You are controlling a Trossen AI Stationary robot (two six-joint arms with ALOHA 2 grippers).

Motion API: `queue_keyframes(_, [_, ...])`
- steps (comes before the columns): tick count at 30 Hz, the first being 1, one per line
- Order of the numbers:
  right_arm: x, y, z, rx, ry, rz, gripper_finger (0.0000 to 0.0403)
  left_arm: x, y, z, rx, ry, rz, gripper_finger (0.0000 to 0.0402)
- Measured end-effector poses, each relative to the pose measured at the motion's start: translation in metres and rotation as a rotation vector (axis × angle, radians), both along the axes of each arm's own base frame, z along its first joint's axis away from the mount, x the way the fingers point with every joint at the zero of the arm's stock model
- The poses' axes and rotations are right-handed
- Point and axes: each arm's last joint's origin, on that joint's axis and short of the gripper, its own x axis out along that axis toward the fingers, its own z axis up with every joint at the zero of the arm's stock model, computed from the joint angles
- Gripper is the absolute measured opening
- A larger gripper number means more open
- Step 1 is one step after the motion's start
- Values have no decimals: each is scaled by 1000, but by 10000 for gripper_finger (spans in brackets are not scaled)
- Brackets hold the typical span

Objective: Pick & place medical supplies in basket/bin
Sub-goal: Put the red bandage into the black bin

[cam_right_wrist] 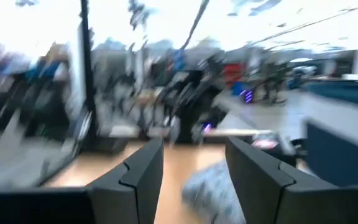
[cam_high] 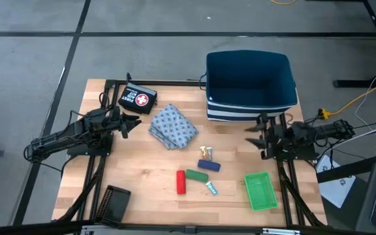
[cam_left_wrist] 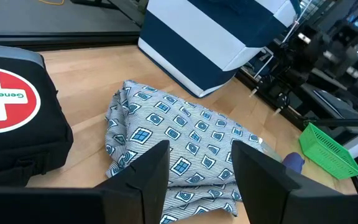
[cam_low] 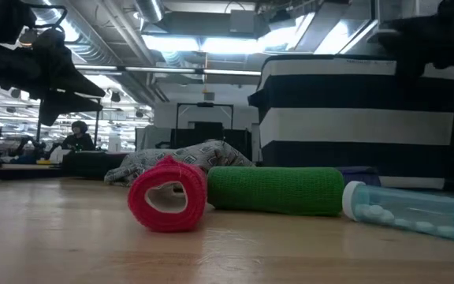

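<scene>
Left gripper point(cam_high: 130, 124) hangs over the table's left side, just left of the folded cloth point(cam_high: 173, 126), fingers parted, holding nothing. Right gripper point(cam_high: 258, 137) sits at the right edge in front of the striped blue bin point(cam_high: 250, 85), fingers also parted and empty. Red roll point(cam_high: 181, 182), green roll point(cam_high: 196, 175), dark blue piece point(cam_high: 209, 166), teal-white tube point(cam_high: 211, 188) and tan item point(cam_high: 205, 153) are clustered mid-table, nearer than the cloth.

Both grippers (jaws parted) hover.
</scene>
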Motion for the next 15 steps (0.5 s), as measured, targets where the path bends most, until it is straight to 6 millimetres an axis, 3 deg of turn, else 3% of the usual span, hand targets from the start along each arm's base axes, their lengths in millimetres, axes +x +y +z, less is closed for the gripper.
queue_keyframes(7, [-7, -8, 19, 283, -216, -140, 176, 0, 0, 0, 5, 2, 7, 171])
queue_keyframes(15, [-12, -10, 26, 425, -312, -139, 176, -2, 6, 7, 81, -59, 220, 171])
